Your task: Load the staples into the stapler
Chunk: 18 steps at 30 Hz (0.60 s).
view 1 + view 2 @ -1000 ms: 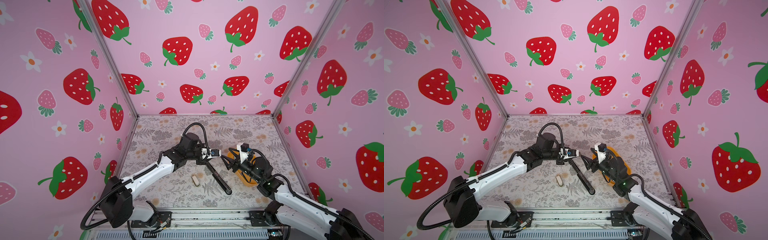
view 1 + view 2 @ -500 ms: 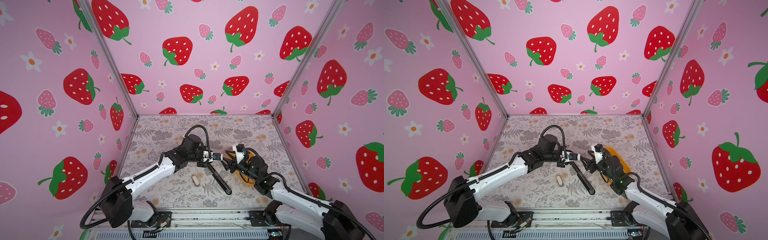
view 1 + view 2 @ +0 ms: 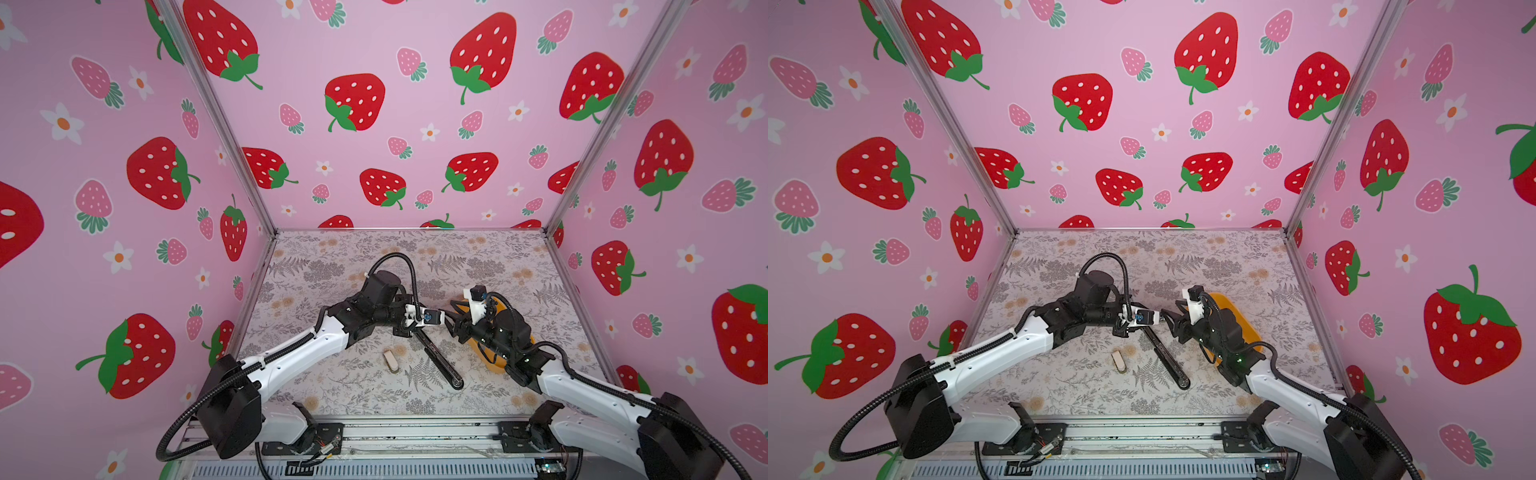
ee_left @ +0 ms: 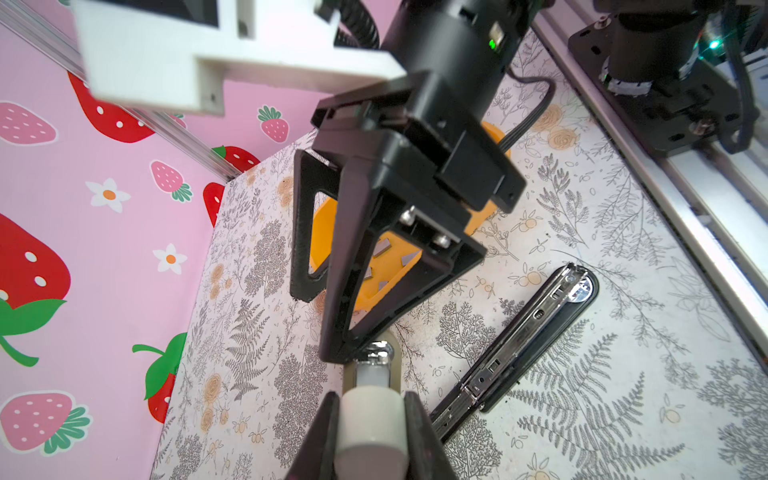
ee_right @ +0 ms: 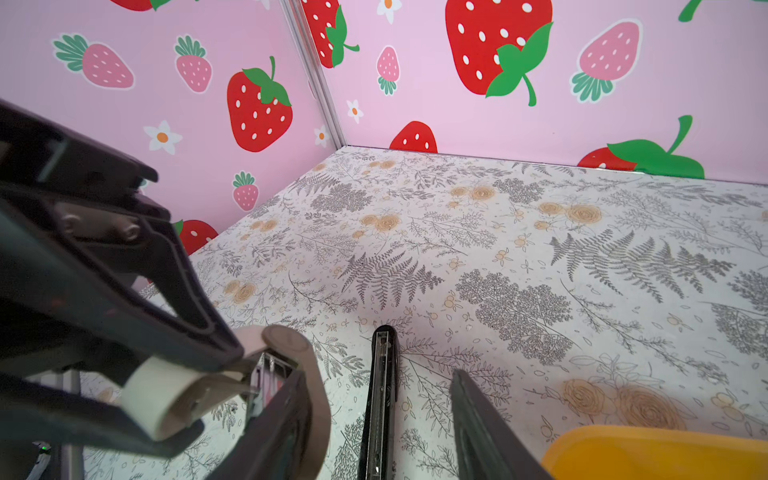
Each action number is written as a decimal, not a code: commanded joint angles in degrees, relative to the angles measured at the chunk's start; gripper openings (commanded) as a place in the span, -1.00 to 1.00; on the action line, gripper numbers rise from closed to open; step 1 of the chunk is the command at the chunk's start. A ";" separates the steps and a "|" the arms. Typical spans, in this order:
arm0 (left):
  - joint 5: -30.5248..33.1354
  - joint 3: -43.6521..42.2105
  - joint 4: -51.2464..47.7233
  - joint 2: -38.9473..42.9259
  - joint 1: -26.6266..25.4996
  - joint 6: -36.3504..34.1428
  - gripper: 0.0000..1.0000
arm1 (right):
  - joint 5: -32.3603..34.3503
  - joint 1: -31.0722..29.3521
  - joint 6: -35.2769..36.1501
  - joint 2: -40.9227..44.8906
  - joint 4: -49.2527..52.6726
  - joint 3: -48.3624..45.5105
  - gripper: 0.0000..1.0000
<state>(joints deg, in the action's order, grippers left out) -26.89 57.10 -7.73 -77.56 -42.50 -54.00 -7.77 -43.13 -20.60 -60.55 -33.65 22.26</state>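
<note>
Long black stapler [image 4: 528, 332] w/ metal channel lies open, looks unloaded. Left gripper [image 4: 372, 397] clamps white cylinder [image 4: 370, 436] at stapler's end. Right gripper [image 5: 376, 376] part-open, empty, over stapler. Small flat grey staples [image 4: 381, 249] in orange tray [image 5: 656, 453] beside stapler; loading undone.

Bright, even light; soft shadows; wide-angle edge distortion; wrist-view foreground blurred.

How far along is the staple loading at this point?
Done: the black stapler base lies open, metal channel exposed. In hand: left gripper shut on its beige upper arm; right gripper open, empty, beside it. Left: grey metal staple strips sit in the orange plastic tray, none visibly loaded.
</note>
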 commanded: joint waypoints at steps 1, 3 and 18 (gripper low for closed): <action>-2.38 -0.45 1.23 1.36 -0.18 -0.94 -1.00 | 1.01 0.11 -0.25 -0.84 0.87 1.70 0.11; -2.38 -0.50 1.22 1.40 -0.15 -0.93 -1.00 | 0.67 0.07 -0.27 -1.19 0.87 1.91 0.10; -3.80 -0.14 2.48 2.48 0.45 1.90 -1.00 | 3.22 0.11 0.17 -2.59 3.28 3.03 0.16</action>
<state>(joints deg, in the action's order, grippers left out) -27.55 56.69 -7.66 -77.25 -42.26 -53.08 -6.13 -43.13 -20.91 -62.41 -32.14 23.86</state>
